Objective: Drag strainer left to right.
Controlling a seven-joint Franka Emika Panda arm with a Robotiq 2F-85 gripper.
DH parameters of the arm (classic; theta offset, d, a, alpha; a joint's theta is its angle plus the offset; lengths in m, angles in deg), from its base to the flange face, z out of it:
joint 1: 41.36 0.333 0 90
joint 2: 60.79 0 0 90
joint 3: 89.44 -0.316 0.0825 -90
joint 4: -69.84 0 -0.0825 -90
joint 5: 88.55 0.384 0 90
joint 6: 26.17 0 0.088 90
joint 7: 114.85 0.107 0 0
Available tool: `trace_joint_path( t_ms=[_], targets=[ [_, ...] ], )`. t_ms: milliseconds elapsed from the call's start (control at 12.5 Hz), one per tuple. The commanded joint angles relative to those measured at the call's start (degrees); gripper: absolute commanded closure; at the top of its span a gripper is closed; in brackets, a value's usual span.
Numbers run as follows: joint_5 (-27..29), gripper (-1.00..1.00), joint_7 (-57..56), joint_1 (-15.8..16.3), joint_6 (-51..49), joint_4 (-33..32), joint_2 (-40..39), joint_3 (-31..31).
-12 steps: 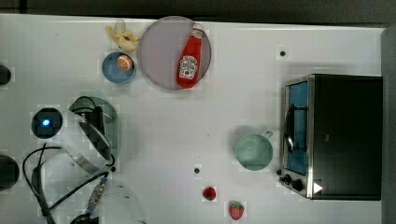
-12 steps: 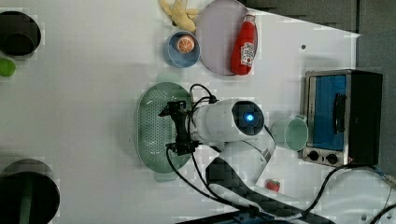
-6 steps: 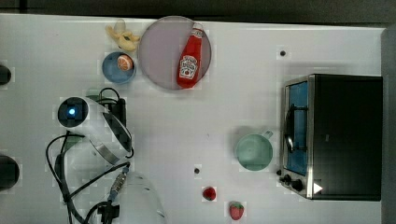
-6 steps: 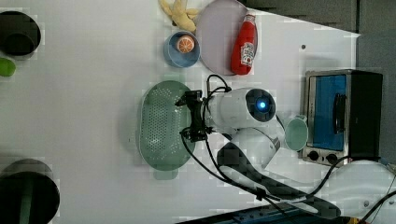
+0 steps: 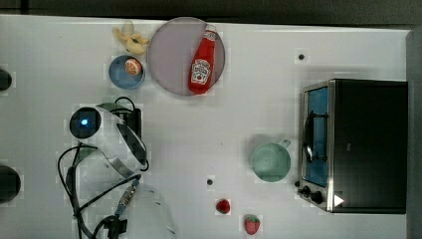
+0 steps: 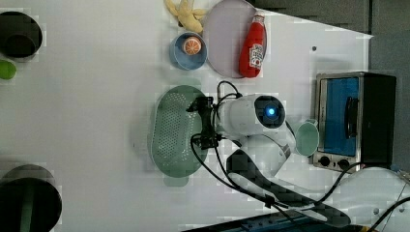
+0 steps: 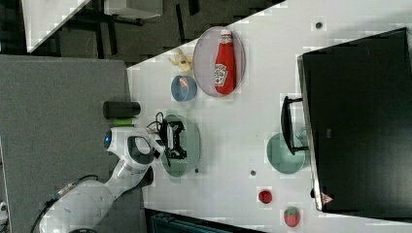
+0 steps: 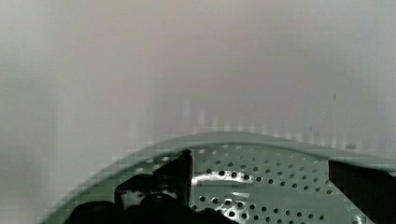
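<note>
Strainer placement comes first in the left view: the pale green oval bowl lies on the white counter below the blue bowl, and the tool hangs over its rim on the left view's right, fingers spread wide with nothing between them. A good drag, I judge, means setting both open fingers down inside that wall, pushing it along, and keeping the push low so the thin plastic slides flat and does not tip. In the top view the arm's white housing covers nearly all of the strainer, and the path toward the top view's right looks free until the mug and the toaster oven; stopping short of the mug seems wise. In the right view the tool sits above the strainer, with the plate carrying the ketchup bottle well apart. In the wrist view the dark fingers stand wide above the perforated bottom. The counter is smooth and white, which should let the strainer glide; dark flooring borders it in the right view
</note>
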Motion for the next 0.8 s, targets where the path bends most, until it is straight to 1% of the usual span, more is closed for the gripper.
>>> trace_joint_path(
  t_ms=[80,800],
  targets=[
    [0.2,-1.0,1.5,-2.9,0.0,-1.1,3.2,-0.3],
    [0.2,-1.0,-4.1,-7.5,1.2,-6.6,6.6,1.2]
  ],
)
